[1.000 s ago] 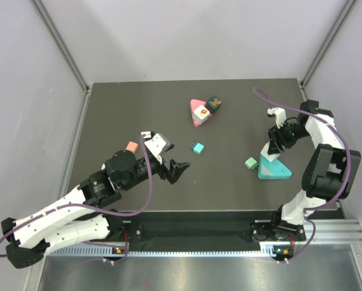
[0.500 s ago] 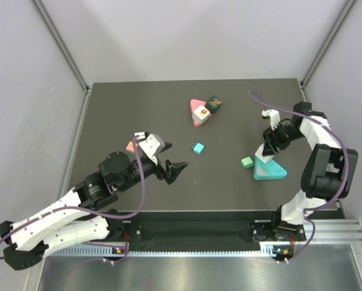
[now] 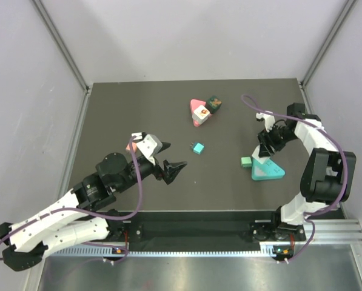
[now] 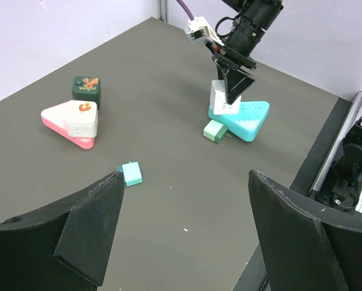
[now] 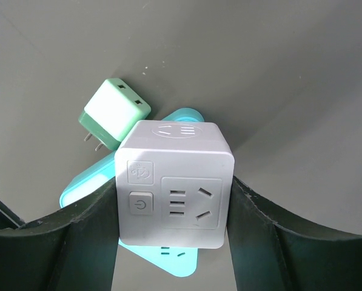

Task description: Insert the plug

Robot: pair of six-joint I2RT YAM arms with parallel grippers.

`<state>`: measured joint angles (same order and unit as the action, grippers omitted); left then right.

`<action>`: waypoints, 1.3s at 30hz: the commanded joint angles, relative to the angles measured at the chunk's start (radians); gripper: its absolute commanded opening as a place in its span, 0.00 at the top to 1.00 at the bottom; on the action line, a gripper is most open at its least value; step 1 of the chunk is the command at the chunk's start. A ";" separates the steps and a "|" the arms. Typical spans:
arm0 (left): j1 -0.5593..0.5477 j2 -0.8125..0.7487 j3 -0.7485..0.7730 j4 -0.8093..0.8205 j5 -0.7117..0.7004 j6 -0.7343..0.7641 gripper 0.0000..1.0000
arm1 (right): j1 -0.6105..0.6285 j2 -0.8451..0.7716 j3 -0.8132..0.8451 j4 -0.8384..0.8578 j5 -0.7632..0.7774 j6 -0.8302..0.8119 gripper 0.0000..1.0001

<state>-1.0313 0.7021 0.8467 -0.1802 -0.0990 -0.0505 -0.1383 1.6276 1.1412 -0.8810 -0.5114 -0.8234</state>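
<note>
Green plug [image 5: 117, 109] lay on the table [image 3: 138, 109], just beside the teal triangular socket [image 4: 247, 118]. Nearest me, my left gripper [image 3: 178, 170] hung spread wide, holding nothing. My right gripper [image 5: 173, 182] clamped a white cube socket [image 4: 225, 100] (switch face toward its wrist camera) at that teal piece. Farther back sat a pink triangular socket [image 3: 199, 114].

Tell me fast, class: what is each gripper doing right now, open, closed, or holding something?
Left gripper: jaws open, holding nothing.
Right gripper: jaws closed on the white socket cube.
</note>
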 commanded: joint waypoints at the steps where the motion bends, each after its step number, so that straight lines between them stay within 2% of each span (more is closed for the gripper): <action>1: -0.006 -0.013 -0.009 0.050 -0.022 0.000 0.13 | 0.026 0.092 -0.061 0.033 0.166 -0.005 1.00; 9: -0.006 0.013 -0.009 0.045 -0.044 -0.003 0.12 | -0.009 0.110 0.083 0.189 0.278 0.131 0.98; 10: -0.004 0.017 -0.009 0.041 -0.050 -0.003 0.12 | -0.009 0.121 0.124 0.189 0.290 0.142 0.90; 14: -0.004 0.033 -0.009 0.041 -0.074 -0.005 0.11 | -0.009 0.169 0.232 0.163 0.317 0.130 0.78; 17: -0.004 0.053 -0.011 0.047 -0.087 -0.006 0.10 | -0.006 0.172 0.305 0.140 0.288 0.119 0.57; 21: -0.006 0.091 -0.006 0.053 -0.111 -0.032 0.07 | -0.003 0.126 0.347 0.157 0.234 0.153 0.40; 22: -0.006 0.097 -0.005 0.053 -0.116 -0.038 0.06 | -0.003 0.098 0.345 0.163 0.220 0.159 0.28; 24: -0.006 0.108 0.003 0.045 -0.117 -0.048 0.06 | -0.004 0.078 0.342 0.178 0.188 0.171 0.15; 25: -0.004 0.111 0.006 0.042 -0.123 -0.057 0.05 | -0.004 0.066 0.341 0.178 0.183 0.178 0.04; 26: -0.004 0.111 0.009 0.039 -0.125 -0.061 0.05 | -0.006 0.064 0.339 0.180 0.180 0.178 0.00; 30: -0.004 0.122 0.026 0.019 -0.136 -0.077 0.05 | -0.006 0.055 0.353 0.155 0.223 0.176 0.00; 32: -0.004 0.137 0.040 -0.007 -0.181 -0.084 0.06 | -0.004 0.017 0.356 0.172 0.270 0.233 0.00; 34: -0.004 0.180 0.066 -0.033 -0.241 -0.107 0.07 | 0.017 -0.017 0.406 0.209 0.365 0.421 0.00; 35: -0.004 0.201 0.087 -0.041 -0.298 -0.115 0.08 | 0.037 -0.018 0.438 0.208 0.492 0.514 0.00; 36: -0.004 0.248 0.101 -0.051 -0.327 -0.136 0.08 | 0.045 -0.008 0.531 0.150 0.540 0.697 0.00; 39: 0.004 0.365 0.167 -0.099 -0.377 -0.170 0.11 | 0.046 0.018 0.659 0.006 0.460 0.913 0.00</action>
<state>-1.0317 0.9813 0.9405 -0.2390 -0.3725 -0.1665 -0.1066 1.6955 1.6493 -0.7971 -0.0910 -0.2600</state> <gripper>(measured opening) 0.902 0.996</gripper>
